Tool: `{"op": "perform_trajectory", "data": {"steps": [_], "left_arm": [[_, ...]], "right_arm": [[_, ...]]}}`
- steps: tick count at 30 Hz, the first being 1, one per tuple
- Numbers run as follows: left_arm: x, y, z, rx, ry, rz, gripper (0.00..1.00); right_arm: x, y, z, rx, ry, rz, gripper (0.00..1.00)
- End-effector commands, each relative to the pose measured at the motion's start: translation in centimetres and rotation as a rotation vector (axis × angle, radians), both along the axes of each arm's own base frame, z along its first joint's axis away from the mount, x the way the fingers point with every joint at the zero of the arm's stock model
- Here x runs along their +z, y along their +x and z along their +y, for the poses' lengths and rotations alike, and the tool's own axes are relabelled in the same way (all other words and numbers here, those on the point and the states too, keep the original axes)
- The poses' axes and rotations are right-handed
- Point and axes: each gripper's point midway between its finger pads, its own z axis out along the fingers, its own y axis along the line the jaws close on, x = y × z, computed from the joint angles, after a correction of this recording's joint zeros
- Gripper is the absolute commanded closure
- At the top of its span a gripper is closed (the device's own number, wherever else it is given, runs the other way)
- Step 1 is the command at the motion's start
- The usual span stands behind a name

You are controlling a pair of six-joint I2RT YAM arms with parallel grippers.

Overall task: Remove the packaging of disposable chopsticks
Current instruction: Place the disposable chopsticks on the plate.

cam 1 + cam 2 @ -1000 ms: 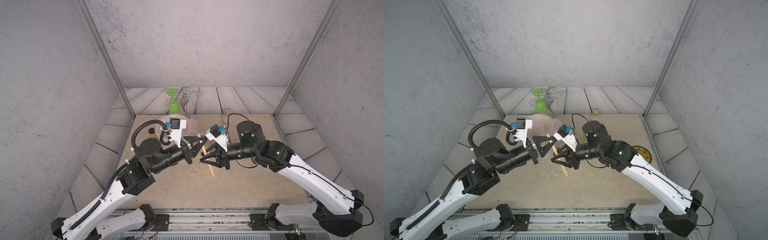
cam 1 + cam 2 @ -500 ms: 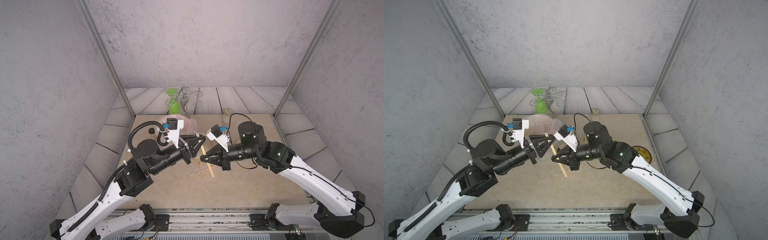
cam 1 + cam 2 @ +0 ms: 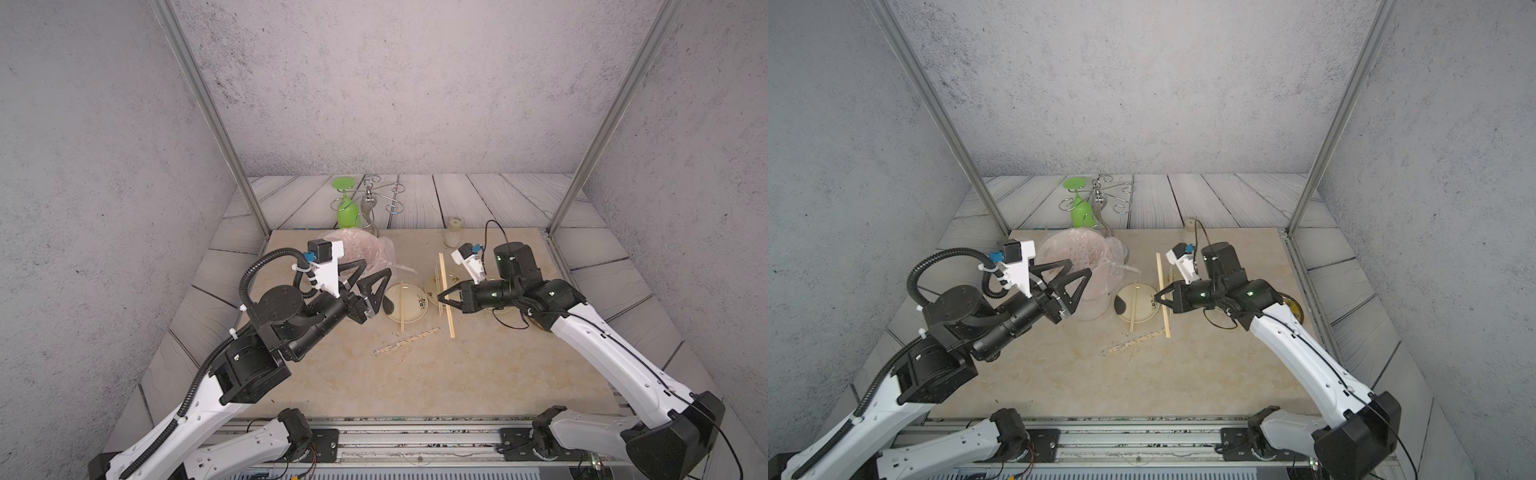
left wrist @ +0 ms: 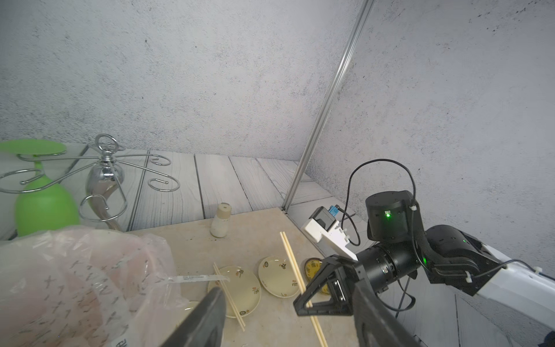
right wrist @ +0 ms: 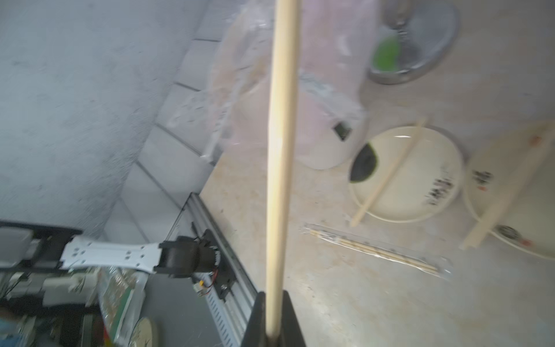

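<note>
Left gripper [image 3: 1079, 266] has sprung wide, empty, by lined bin [image 3: 1090, 309]; right gripper [image 3: 439, 297] clamps bare chopsticks [image 3: 443, 270]; plate [image 3: 415, 311] holds another pair [image 3: 402, 303].

White arms [image 3: 615, 357], blk joints [image 3: 249, 370], corrugated cable [image 3: 248, 276]

A robot lab test booth: concrete-print backdrop walls [image 3: 395, 83], aluminium frame posts [image 3: 211, 120], a marble-look worktop [image 3: 415, 382], a mounting rail [image 3: 415, 432] along its front edge
</note>
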Motion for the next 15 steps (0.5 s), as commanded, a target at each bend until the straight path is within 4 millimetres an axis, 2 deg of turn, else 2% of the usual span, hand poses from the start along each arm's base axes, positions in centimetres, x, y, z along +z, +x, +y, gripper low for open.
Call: {"op": "perform_trajectory", "data": {"steps": [1,5,9,12,15], "left_arm": [[-2.7,0.7,-0.4,0.018,0.091,0.023,0.31],[-4.9,1.0,-2.1,-0.036,0.157,0.049,0.32],[-6.9,1.3,-3.7,-0.083,0.234,0.059,0.32],[-8.2,1.6,-4.6,-0.104,0.281,0.063,0.32],[-9.2,1.9,-5.1,-0.117,0.316,0.062,0.32]], "right_arm": [[-2.7,1.9,-4.0,-0.134,-0.102,0.065,1.00],[-6.1,5.1,-8.0,-0.259,-0.172,0.146,1.00],[-9.5,7.4,-11.7,-0.325,-0.276,0.240,1.00],[-12.1,8.8,-13.6,-0.355,-0.307,0.322,1.00],[-14.2,9.9,-14.5,-0.360,-0.312,0.383,1.00]]}}
